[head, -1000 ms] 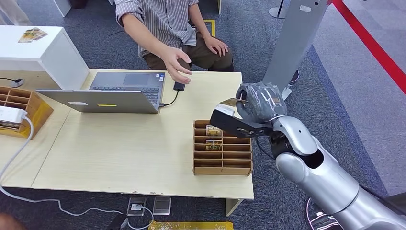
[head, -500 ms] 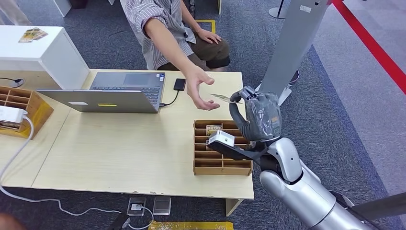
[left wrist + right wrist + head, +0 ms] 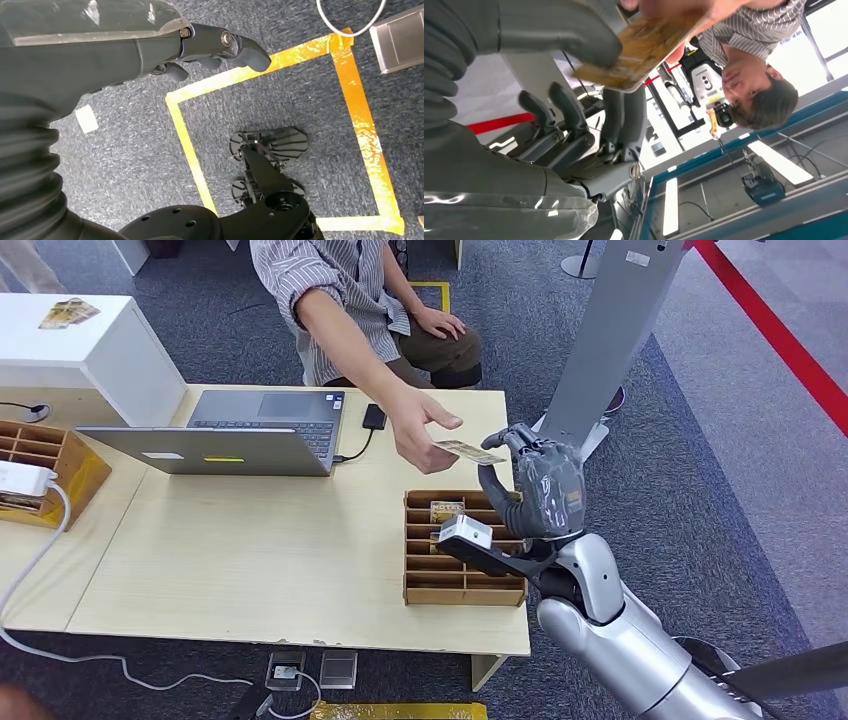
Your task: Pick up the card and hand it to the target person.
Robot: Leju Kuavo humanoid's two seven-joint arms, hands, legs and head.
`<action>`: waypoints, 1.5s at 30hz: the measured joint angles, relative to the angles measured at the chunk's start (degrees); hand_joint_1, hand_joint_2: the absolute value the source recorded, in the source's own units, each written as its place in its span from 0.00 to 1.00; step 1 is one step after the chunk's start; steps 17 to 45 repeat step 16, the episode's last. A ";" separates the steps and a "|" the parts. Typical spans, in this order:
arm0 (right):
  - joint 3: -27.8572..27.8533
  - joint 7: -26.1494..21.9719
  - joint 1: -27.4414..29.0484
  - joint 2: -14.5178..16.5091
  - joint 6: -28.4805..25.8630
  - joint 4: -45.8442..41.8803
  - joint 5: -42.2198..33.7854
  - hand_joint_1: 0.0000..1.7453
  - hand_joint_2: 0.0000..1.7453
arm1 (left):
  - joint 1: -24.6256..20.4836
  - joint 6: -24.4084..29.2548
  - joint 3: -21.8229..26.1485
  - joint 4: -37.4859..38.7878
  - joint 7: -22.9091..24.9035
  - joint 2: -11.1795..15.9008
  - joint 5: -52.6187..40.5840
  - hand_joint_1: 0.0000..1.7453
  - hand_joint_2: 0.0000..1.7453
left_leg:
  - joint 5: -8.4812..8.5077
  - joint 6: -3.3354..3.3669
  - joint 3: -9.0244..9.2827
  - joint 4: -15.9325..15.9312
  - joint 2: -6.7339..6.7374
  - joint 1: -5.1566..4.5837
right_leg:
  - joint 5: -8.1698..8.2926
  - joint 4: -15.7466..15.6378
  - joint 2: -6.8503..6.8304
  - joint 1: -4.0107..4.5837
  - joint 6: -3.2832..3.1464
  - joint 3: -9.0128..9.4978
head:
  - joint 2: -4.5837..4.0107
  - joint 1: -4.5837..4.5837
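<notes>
Holding the card (image 3: 468,451) at its near end, right hand (image 3: 535,490) is raised over the table's right side; in right wrist view thumb (image 3: 559,27) presses the card (image 3: 639,47) from 1 side w/ darker fingers (image 3: 569,117) spread behind it. So: gripping, by a pinch.

Item: card. Flat, roughly level, above the table (image 3: 250,550), between my hand and the person's hand (image 3: 420,425). Person's fingers are on its far end; can't tell how firm that hold is.

Item: left hand (image 3: 220,45). Hanging over carpet, fingers curled in, nothing in it.

Item: wooden divider tray (image 3: 465,585) directly below the handoff, cards in 2 of its slots.

Item: laptop (image 3: 240,435), open, well apart to the left; small black device (image 3: 374,417) cabled to it.

Risks as I judge them:
- Release too early: if person's grip isn't set, card drops into the tray or onto the floor off the table edge.
- Release too late: person pulls vs. my pinch, card bends or tears.
- Any arm motion now could twist the card out of both holds.
- Thin card, small contact area: slip likely under a sideways tug.
</notes>
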 joint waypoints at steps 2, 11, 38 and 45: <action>0.19 -0.12 -0.08 0.01 -0.44 -0.08 -1.41 0.00 1.00 | 0.02 0.19 0.24 0.08 0.59 0.01 0.31 0.00 0.00 | -0.01 0.00 0.00 0.01 0.00 0.00 | -0.01 0.01 0.00 0.00 0.00 0.00 | 0.00 0.00; -3.16 -3.74 4.16 -2.70 1.30 -8.61 -20.77 0.00 1.00 | 0.10 1.22 1.38 -0.04 1.02 -0.02 1.57 0.00 0.00 | -0.02 0.00 -0.06 0.04 -0.10 0.00 | -0.05 0.03 -0.11 0.00 0.00 -0.02 | 0.00 0.00; -5.76 -4.82 9.00 -4.69 2.74 -14.08 -27.58 0.00 1.00 | 0.14 1.43 1.82 -0.07 1.10 -0.04 2.08 0.00 0.00 | -0.01 0.00 -0.06 0.03 -0.25 0.02 | -0.07 -0.02 -0.25 0.02 0.01 0.03 | 0.00 0.00; -5.76 -4.82 9.00 -4.69 2.74 -14.08 -27.58 0.00 1.00 | 0.14 1.43 1.82 -0.07 1.10 -0.04 2.08 0.00 0.00 | -0.01 0.00 -0.06 0.03 -0.25 0.02 | -0.07 -0.02 -0.25 0.02 0.01 0.03 | 0.00 0.00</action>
